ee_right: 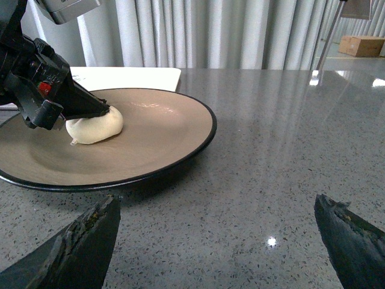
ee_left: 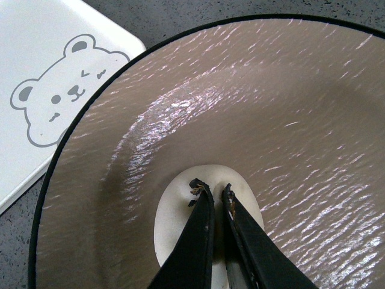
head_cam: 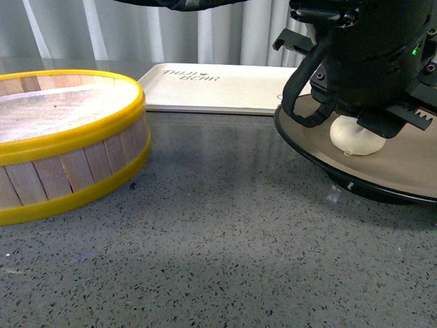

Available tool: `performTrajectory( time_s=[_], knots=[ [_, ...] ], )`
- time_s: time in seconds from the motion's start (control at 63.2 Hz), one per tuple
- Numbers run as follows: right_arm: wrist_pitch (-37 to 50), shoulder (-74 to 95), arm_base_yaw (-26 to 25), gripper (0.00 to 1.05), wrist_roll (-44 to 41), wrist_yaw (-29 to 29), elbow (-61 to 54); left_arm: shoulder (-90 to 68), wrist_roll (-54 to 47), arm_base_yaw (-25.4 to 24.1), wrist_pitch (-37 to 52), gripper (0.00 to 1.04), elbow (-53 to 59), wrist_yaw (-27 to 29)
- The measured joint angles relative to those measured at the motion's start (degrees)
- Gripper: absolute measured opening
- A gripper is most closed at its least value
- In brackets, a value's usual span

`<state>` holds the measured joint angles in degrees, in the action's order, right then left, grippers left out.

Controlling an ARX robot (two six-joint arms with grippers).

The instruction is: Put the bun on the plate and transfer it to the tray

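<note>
On the grey speckled counter (head_cam: 225, 232), a yellow-rimmed wooden basket (head_cam: 68, 137) sits nearest, at the left. A little further back, at the right, stands the plate (head_cam: 410, 167), tan inside with a black rim. The bun (head_cam: 355, 137) lies on it: small, white, matte and slightly squashed. The left gripper (ee_left: 212, 191) pinches the bun's top, its fingers almost together. The right gripper (ee_right: 215, 205) hangs low beside the plate, spread wide and holding nothing. Just behind the plate lies the cream tray (head_cam: 218, 89) with grey lettering.
</note>
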<state>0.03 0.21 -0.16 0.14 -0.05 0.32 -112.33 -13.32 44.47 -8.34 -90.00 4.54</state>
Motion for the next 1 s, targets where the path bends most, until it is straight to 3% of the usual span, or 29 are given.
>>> performTrajectory(
  time_s=[0.047, 0.158, 0.665, 0.871, 0.997],
  knots=[
    [0.00, 0.00, 0.00, 0.96, 0.00, 0.00, 0.00, 0.00, 0.20, 0.02, -0.11, 0.04, 0.00, -0.02],
    [0.00, 0.00, 0.00, 0.96, 0.00, 0.00, 0.00, 0.17, 0.39, 0.15, -0.31, 0.20, 0.00, -0.02],
    [0.00, 0.00, 0.00, 0.96, 0.00, 0.00, 0.00, 2.95, 1.90, 0.55, -1.55, 0.98, -0.35, -1.75],
    [0.00, 0.00, 0.00, 0.96, 0.00, 0.00, 0.00, 7.13, 3.58, -0.66, 0.04, 0.98, 1.18, -3.02],
    [0.00, 0.00, 0.00, 0.96, 0.00, 0.00, 0.00, 16.13, 4.11, -4.24, 5.86, 0.98, 9.20, -3.26]
  ],
)
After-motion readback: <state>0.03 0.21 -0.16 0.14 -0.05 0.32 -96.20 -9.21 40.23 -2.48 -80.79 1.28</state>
